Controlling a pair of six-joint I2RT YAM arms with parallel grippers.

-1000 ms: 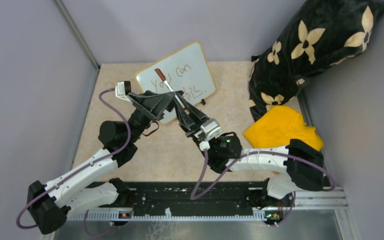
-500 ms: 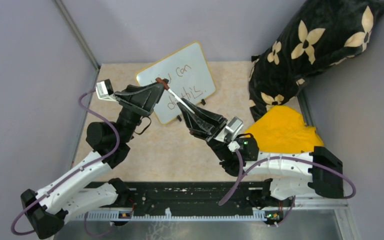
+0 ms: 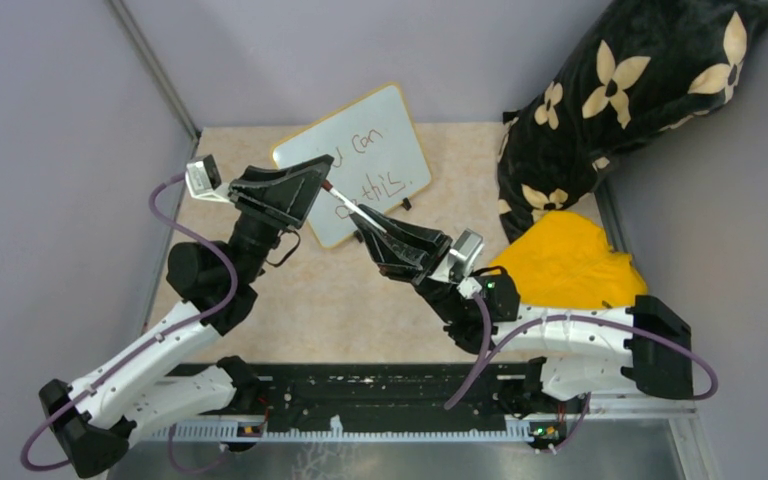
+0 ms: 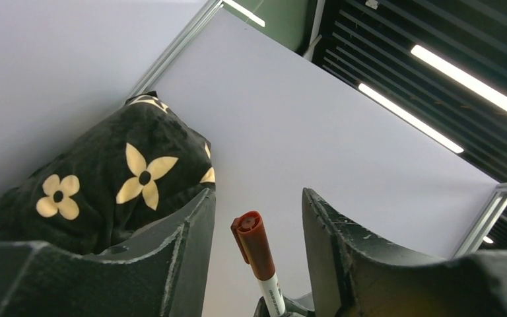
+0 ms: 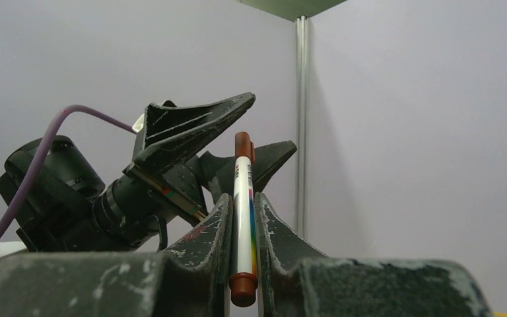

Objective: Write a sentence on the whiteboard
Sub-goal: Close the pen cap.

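Top external: right gripper (image 3: 362, 216) clamps marker (image 3: 346, 203); left gripper (image 3: 318, 188), parted, partly hides sentence (image 3: 368, 148).

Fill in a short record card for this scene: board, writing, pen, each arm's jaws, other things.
Whiteboard: at the far middle of the table, tan frame.
Writing: dark handwriting in two lines; "can" reads clearly, the rest is partly hidden by the arms.
Marker: white barrel, red-brown cap.
Right jaws: shut on the marker's barrel.
Left jaws: open, one on each side of the cap, not touching it.
Other things: black pillow with cream flowers and a yellow cloth, at the right.
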